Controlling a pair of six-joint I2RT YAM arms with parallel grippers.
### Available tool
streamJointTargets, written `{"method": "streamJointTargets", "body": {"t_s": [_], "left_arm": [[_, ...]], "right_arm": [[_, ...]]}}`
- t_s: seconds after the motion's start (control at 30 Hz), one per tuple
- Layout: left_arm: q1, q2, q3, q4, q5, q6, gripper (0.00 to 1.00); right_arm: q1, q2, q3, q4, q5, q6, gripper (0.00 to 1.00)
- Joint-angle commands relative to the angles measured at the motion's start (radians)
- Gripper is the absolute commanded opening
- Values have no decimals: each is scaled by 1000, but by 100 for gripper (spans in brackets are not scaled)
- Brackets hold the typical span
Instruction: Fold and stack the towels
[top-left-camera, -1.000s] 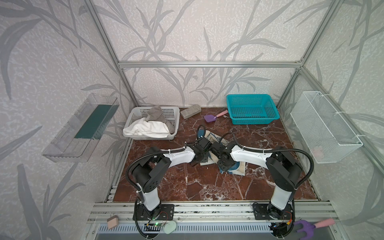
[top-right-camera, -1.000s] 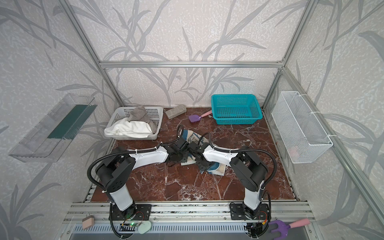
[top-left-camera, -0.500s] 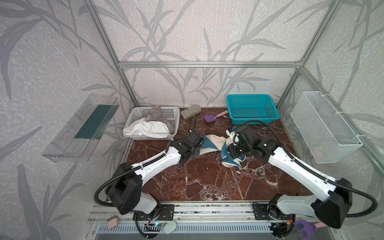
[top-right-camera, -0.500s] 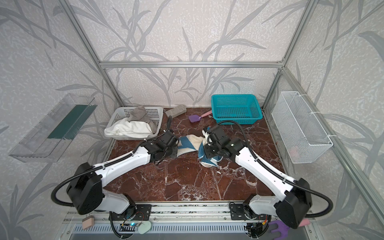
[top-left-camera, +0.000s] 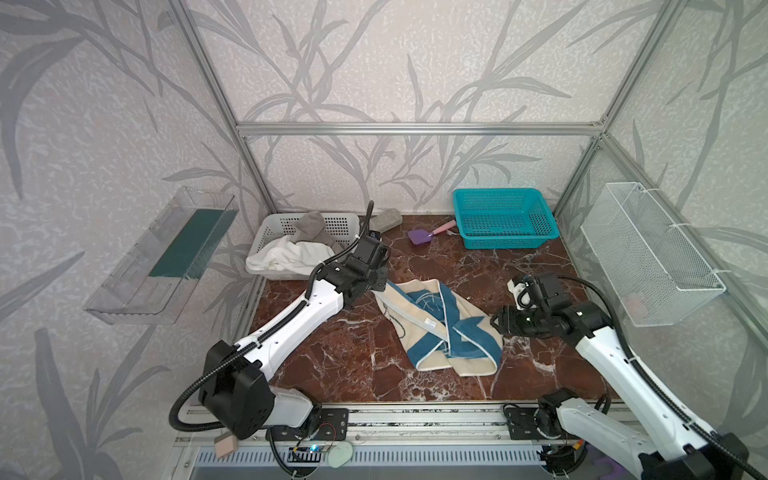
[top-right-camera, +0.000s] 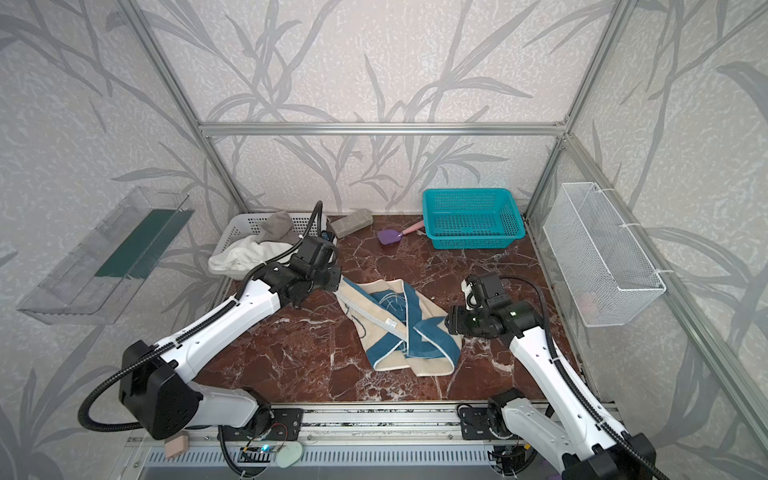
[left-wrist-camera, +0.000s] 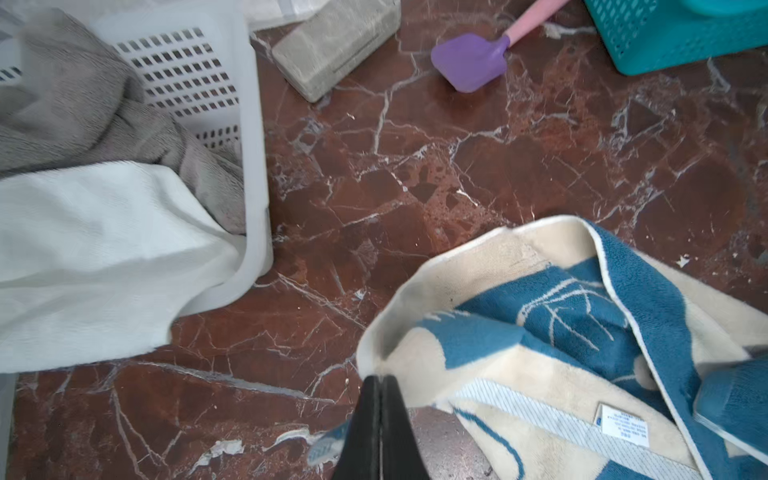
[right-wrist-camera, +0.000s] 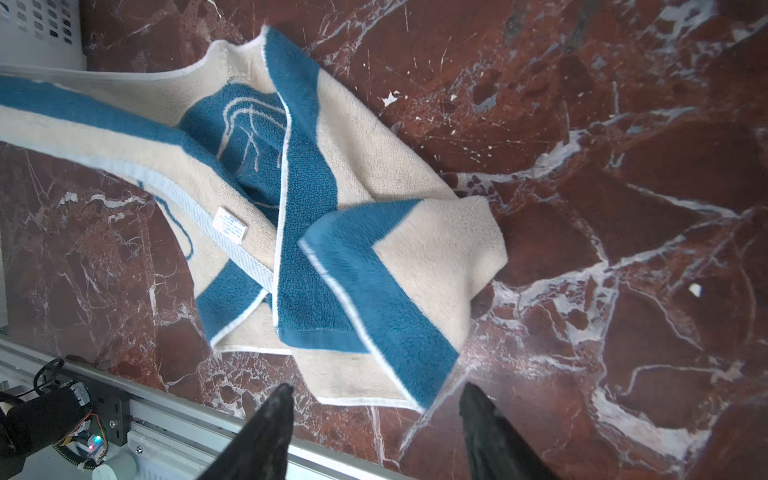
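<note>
Three towels in view; we find only one out on the red marble tabletop (top-left-camera: 332, 365). The blue-bordered beige towel (top-left-camera: 440, 328) lies rumpled and half twisted near the middle, stretched slantwise between the two arms, care label showing. At the left gripper (left-wrist-camera: 380, 379) we note fingers pressed tight together, pinching that towel's far corner by its rim; a scrap of blue hem pokes out beside them. In both top views this corner reaches right up to the left gripper, just in front of the white basket (top-left-camera: 347, 220). At the right gripper (right-wrist-camera: 378, 399) the fingers stand spread apart, holding nothing; the towel's near corner lies just ahead of the tips, and we cannot tell whether it touches them. Over the white basket's front wall spills the white towel (top-left-camera: 297, 255); the grey towel (top-left-camera: 311, 224) is heaped behind it in the same basket, touching it. Along the back edge we log a grey block (top-left-camera: 386, 218), a purple spatula (top-left-camera: 420, 237) with pink handle, and a teal basket (top-left-camera: 505, 242). On the right wall hangs a wire basket (top-left-camera: 648, 266)
</note>
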Motion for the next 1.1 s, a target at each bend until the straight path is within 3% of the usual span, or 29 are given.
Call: {"method": "streamJointTargets", "body": {"t_s": [0.0,0.13,0.27,0.37,0.4,0.47,0.57,0.63,0.73,0.83,0.9,0.97,1.07], "left_arm": [[0,-37,-21,-43,24,-9,0],[3,-106,-111,-74,4,-43,0],[19,-171,-207,-149,-27,-93,0],[51,-204,-223,-287,-161,-153,0],[58,-215,-222,-325,-202,-156,4],[63,-241,-214,-360,-229,-148,28],[61,-287,-210,-302,-65,-89,46],[54,-293,-215,-244,57,-115,51],[0,-266,-231,-151,165,-167,52],[-126,-212,-244,-45,183,-194,50],[-190,-168,-260,44,268,-229,47],[-242,-137,-310,183,364,-286,45],[-321,-107,-390,373,411,-339,43]], "right_arm": [[-3,-28,56,-63,71,-3,64],[19,8,83,-61,57,-31,59],[236,78,92,-49,197,-21,53],[335,170,69,-49,215,17,55],[339,201,53,-45,198,29,58],[352,234,15,-13,200,41,61],[365,266,-21,45,210,45,64],[375,297,-11,66,211,42,64],[425,350,31,80,252,45,65],[466,422,53,101,293,73,68],[477,477,55,149,307,86,70],[480,529,63,172,320,95,72],[480,592,84,179,378,97,72]]}}
